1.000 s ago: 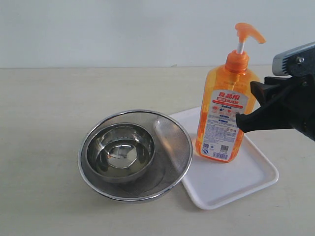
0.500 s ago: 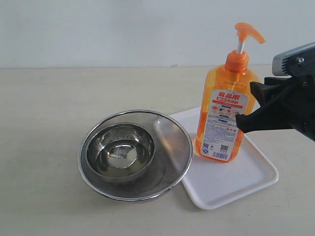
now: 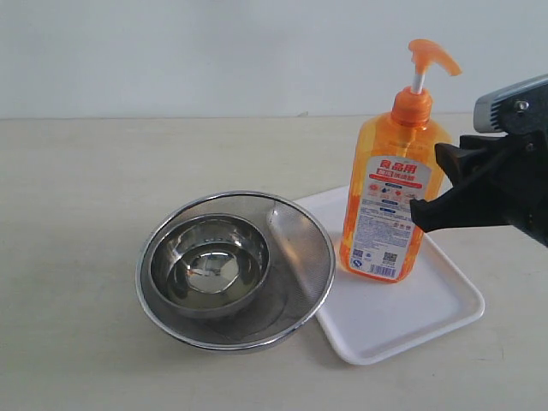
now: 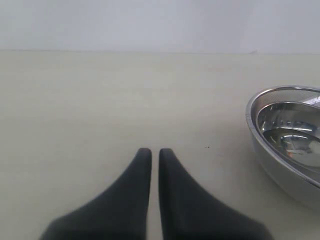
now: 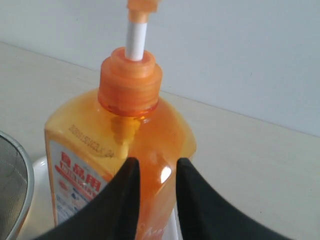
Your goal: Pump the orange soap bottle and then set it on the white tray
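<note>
The orange soap bottle (image 3: 390,205) is standing upright on the white tray (image 3: 428,317), toward the tray's far left part, with its white-and-orange label (image 3: 394,193) facing the exterior camera. Its orange pump nozzle (image 3: 432,56) is sitting raised on the white stem (image 3: 418,82), with the spout pointing to the right. The tray is lying flat on the pale bench (image 3: 77,214). Just to its left, a round steel mesh strainer (image 3: 300,248) is resting on the bench, its rim overlapping the tray's left edge in the exterior view. A shiny steel bowl (image 3: 210,265) is sitting inside the strainer. The right claw (image 3: 426,183) is hovering at the bottle's right side, level with the label, and its black fingers are standing a little apart with nothing between them. In the right wrist view the bottle is showing through that gap, just beyond the fingertips (image 5: 131,165), and whether a tip is touching the plastic is not clear. The left claw (image 4: 151,151) is hanging low over bare bench with its fingers clenched together and gripping nothing, while the strainer's rim is showing off to one side of it, well apart.
</note>
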You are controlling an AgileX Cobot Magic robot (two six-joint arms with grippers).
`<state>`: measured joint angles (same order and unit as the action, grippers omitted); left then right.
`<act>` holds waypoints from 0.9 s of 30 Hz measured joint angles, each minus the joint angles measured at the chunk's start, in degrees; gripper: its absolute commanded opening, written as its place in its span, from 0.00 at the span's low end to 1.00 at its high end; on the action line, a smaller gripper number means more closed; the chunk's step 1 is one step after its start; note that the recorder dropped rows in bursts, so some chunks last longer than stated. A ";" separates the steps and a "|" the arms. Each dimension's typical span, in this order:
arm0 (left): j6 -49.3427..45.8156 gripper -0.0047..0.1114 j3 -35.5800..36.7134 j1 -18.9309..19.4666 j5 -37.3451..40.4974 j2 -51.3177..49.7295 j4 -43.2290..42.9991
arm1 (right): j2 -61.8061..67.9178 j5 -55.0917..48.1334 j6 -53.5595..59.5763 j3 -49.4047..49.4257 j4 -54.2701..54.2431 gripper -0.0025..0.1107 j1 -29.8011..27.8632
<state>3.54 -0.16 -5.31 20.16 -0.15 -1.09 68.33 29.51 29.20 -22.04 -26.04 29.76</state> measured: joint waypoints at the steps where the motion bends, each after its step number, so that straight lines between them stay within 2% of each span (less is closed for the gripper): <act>1: 0.00 0.08 0.00 0.00 0.00 0.00 0.00 | 0.00 0.00 -0.10 0.00 0.00 0.23 0.00; 18: 0.00 0.08 0.00 0.00 0.00 0.00 0.00 | -1.75 -3.13 -1.41 -0.13 0.04 0.23 -0.35; 27: 0.00 0.08 0.00 0.00 0.00 0.00 0.00 | -10.85 -17.02 -2.91 -3.32 2.22 0.23 -11.10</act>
<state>3.54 -0.16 -5.31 20.16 -0.15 -1.09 57.48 12.49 26.28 -25.36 -23.83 18.66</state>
